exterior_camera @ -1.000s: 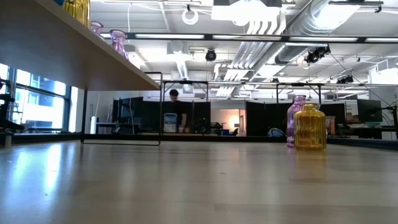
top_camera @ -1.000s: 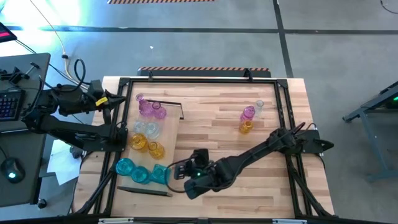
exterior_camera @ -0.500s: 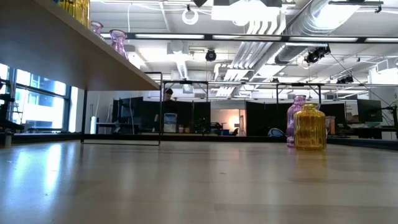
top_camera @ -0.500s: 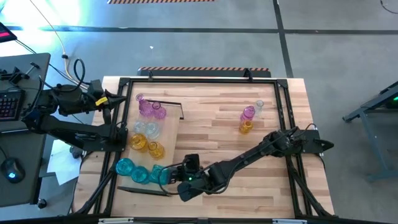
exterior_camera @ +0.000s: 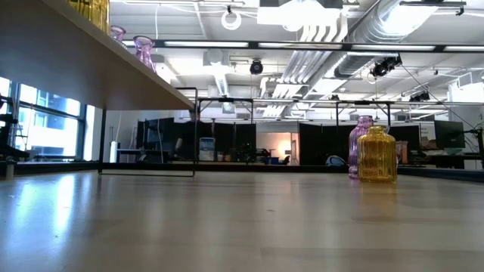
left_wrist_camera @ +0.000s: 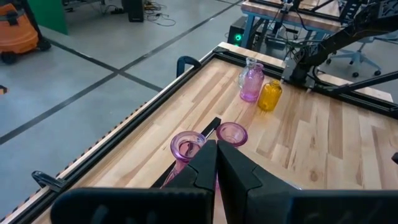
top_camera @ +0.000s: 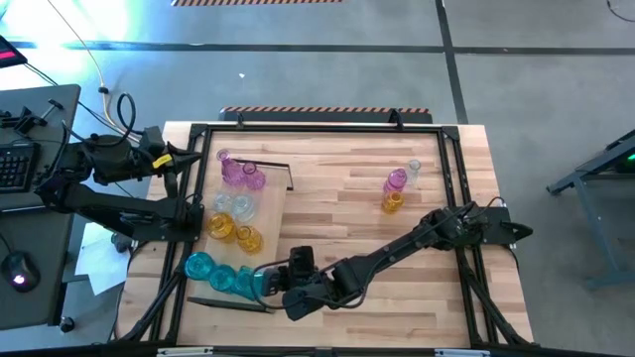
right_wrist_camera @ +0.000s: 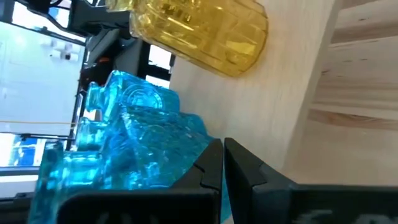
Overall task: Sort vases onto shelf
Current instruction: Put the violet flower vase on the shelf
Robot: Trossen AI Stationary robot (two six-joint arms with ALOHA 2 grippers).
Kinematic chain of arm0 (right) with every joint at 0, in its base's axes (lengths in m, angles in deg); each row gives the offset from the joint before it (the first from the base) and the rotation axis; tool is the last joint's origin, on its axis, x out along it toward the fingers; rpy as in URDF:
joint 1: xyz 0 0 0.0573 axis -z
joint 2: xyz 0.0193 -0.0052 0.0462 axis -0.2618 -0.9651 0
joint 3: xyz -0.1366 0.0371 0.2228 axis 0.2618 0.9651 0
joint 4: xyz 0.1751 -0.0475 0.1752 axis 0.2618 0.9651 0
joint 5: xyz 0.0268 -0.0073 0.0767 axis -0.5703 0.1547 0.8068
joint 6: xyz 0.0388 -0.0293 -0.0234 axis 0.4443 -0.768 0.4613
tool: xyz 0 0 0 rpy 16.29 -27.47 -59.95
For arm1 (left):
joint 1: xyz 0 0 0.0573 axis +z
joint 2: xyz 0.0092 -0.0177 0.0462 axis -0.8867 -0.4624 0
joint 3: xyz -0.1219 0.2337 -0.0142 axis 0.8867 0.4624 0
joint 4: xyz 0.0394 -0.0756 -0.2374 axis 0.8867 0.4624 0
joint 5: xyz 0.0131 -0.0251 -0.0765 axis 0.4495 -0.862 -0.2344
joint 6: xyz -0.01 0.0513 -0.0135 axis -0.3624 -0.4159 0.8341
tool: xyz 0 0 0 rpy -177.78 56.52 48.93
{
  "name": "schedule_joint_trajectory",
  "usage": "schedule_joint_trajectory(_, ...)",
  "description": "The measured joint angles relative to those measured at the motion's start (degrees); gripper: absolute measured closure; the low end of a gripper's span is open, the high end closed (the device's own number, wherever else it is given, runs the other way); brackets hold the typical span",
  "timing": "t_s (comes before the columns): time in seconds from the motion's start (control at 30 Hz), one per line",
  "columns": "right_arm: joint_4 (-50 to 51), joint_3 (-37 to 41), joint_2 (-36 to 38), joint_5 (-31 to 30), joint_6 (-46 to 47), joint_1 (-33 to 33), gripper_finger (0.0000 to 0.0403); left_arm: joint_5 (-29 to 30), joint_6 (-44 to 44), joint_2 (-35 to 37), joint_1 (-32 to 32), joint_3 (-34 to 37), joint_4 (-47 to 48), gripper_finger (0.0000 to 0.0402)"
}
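The shelf (top_camera: 270, 213) is a light-wood board at the table's left, and several vases stand on it: pink (top_camera: 239, 172), clear (top_camera: 239, 205), amber-yellow (top_camera: 234, 233) and teal (top_camera: 224, 278). My right gripper (top_camera: 268, 281) is shut, low over the board's near end, right beside the rightmost teal vase (right_wrist_camera: 134, 146). A yellow vase (right_wrist_camera: 199, 25) stands just beyond it. My left gripper (left_wrist_camera: 216, 152) is shut and empty above the pink vases (left_wrist_camera: 188, 148) at the table's far left. Pink (top_camera: 397, 180), yellow (top_camera: 392, 203) and clear (top_camera: 414, 169) vases stand on the table at the far right. My right gripper comes in level from the table's right with its fingers shut. The outer side of one finger (right_wrist_camera: 208, 163) lies against the side of the rightmost teal vase (right_wrist_camera: 177, 146). The vase stands on the shelf board.
A black metal frame (top_camera: 317, 129) runs round the tabletop. In the low view the shelf (exterior_camera: 91, 68) spans the upper left, and the yellow vase (exterior_camera: 376, 155) and pink vase (exterior_camera: 361, 140) stand at the right. Bare wood lies between the shelf and these vases.
My right gripper has gone toward the table's left edge, from the bare wood beside the shelf up to the rightmost teal vase. A person seen far off in the room has gone out of sight.
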Motion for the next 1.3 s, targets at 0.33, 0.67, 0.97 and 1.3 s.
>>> schedule_joint_trajectory(0.33, 13.7, -0.5, 0.0, -1.6, 6.0, 0.0, 0.0403, 0.0, 0.0, 0.0, 0.0, 0.0, 0.0, 0.0397)
schedule_joint_trajectory(0.67, 40.3, -6.1, 6.6, 2.7, -2.4, 3.0, 0.0403, -3.4, 0.0, -0.1, 0.0, -3.8, 0.1, 0.0397)
schedule_joint_trajectory(0.97, 48.0, -6.3, 15.3, 2.7, -25.8, 11.2, 0.0403, -5.1, -0.4, -0.1, 0.0, -11.1, 0.4, 0.0397)
schedule_joint_trajectory(1.3, 59.4, -6.0, 17.4, 15.4, -49.0, 25.4, 0.0359, -4.0, 0.3, -1.6, 0.0, -10.8, 1.1, 0.0396)
